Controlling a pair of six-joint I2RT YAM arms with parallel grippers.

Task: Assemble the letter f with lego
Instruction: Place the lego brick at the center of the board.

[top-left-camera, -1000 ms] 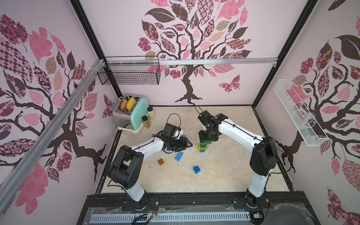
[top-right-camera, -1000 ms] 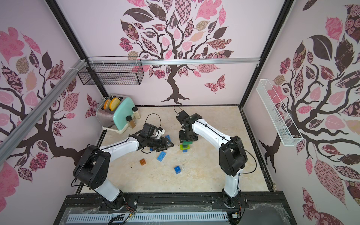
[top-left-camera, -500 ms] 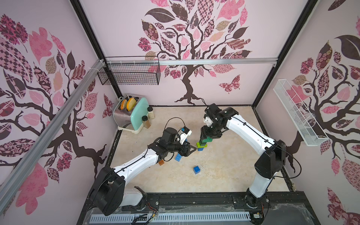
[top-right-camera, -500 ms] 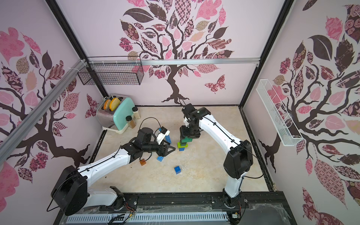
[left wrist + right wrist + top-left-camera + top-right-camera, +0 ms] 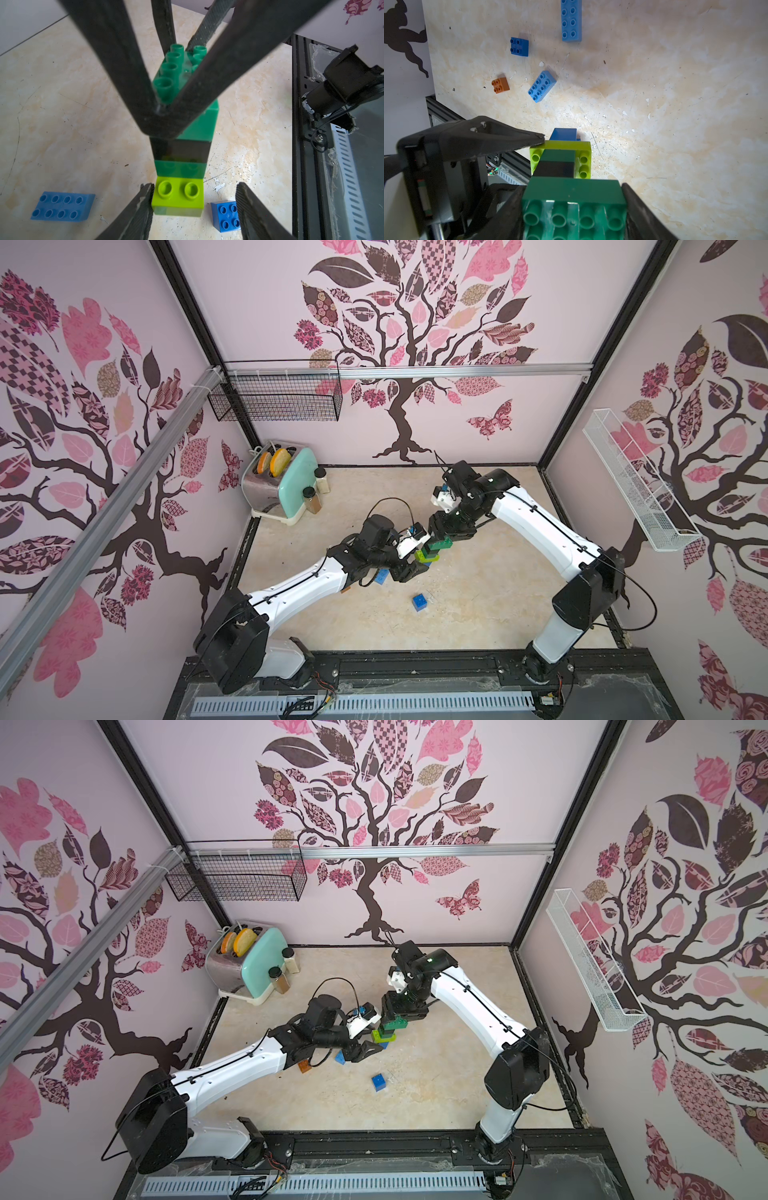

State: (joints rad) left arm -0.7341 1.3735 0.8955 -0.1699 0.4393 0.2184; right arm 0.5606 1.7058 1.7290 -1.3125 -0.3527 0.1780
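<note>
Left wrist view: how wide is the left hand (image 5: pixel 194 188)? –M

Partly open, straddling the lime green brick (image 5: pixel 176 199) low in the stack. One finger (image 5: pixel 143 199) touches the brick's side, the opposite finger (image 5: pixel 249 203) stands clear of it. No grip. –R

Right hand? –M

Right wrist view: right hand (image 5: pixel 574 199) is clamped on the dark green brick (image 5: pixel 571 190), the oblong one topping the stack, a finger on each short end. –R

Stack order? –M

Top down: dark green brick, black brick (image 5: pixel 556 169), small green brick (image 5: pixel 558 154), lime green brick, blue brick (image 5: pixel 563 134) at the base. In both top views the stack (image 5: pixel 431 551) (image 5: pixel 388 1031) is mid-worktop (image 5: pixel 478 593), between the two hands. –R

Loose pieces? –M

Brown brick (image 5: pixel 500 85), light blue oblong (image 5: pixel 542 86), blue square (image 5: pixel 519 46), second light blue oblong (image 5: pixel 571 20). All flat on the worktop, apart from the stack. –R
</note>
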